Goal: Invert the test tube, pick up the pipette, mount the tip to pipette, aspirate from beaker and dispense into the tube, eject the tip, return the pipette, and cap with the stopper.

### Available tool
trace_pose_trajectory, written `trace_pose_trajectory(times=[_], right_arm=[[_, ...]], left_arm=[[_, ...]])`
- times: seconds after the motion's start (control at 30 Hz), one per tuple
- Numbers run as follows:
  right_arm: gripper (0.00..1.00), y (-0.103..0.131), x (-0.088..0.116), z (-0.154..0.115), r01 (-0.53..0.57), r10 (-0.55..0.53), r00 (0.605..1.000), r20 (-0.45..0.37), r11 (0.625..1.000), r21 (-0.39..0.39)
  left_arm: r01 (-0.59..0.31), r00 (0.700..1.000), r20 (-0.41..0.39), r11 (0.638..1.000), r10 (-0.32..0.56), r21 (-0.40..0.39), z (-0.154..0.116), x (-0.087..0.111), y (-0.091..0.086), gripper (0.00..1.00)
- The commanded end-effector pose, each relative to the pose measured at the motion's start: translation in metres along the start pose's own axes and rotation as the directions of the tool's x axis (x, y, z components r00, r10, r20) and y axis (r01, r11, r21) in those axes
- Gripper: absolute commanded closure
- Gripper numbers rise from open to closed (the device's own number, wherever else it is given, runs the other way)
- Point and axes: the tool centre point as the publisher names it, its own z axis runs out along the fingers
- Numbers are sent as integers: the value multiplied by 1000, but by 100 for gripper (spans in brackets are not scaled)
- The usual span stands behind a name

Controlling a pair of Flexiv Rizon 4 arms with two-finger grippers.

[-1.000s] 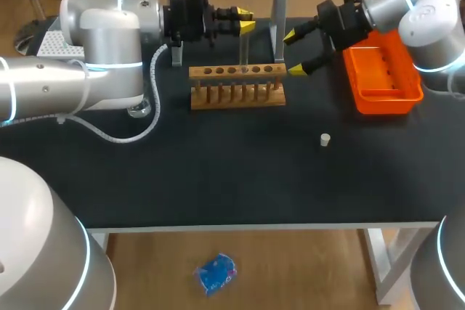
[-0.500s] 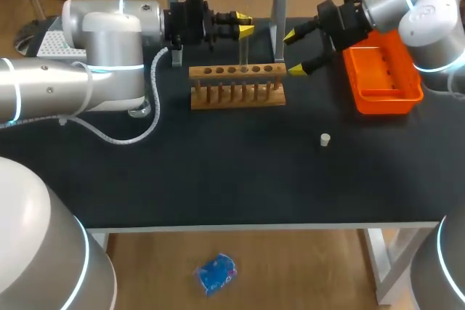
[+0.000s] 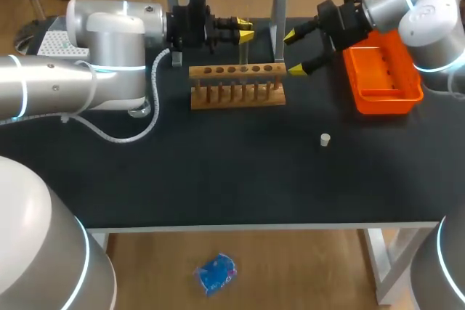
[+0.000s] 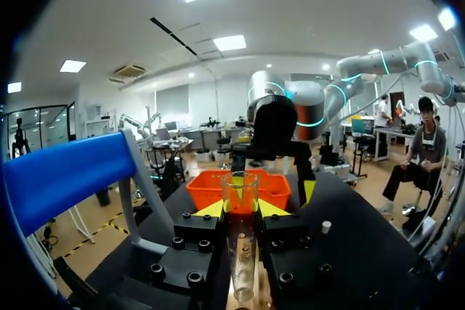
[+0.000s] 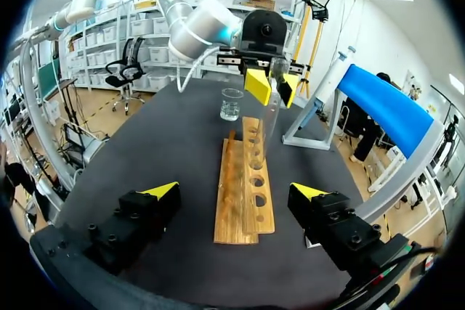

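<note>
Clear glass test tube (image 4: 240, 252), mouth-up, is gripped in left jaws above wooden rack (image 3: 237, 85) at worktop's back edge; right jaws gape empty. Inversion looks done; pipetting, white stopper (image 3: 325, 139) remain.

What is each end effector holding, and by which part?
Left end effector: the test tube, pinched just below its open rim. Right end effector: open, holding nothing.

Bright, even overhead light, faint shadows, little glare.
</note>
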Motion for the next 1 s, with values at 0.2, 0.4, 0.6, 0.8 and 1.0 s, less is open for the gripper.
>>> trace_pose_trajectory(times=[0.2, 0.4, 0.6, 0.8, 1.0], right_arm=[[0, -1, -1, 0, 1, -1, 1000, -2, 1000, 1], [0, -1, -1, 0, 1, -1, 1000, -2, 1000, 1], [0, -1, -1, 0, 1, -1, 1000, -2, 1000, 1], [0, -1, -1, 0, 1, -1, 1000, -2, 1000, 1], [0, -1, -1, 0, 1, -1, 1000, -2, 1000, 1]], left_arm=[[21, 1000, -8, 1000, -21, 3, 2, -3, 12, 100], [35, 999, -10, 999, -35, 4, 5, -2, 17, 100], [41, 999, -7, 999, -41, 9, 6, -2, 22, 100], [47, 999, 0, 999, -47, 14, 5, -1, 27, 100], [54, 999, 3, 998, -54, 13, 4, -1, 31, 100]])
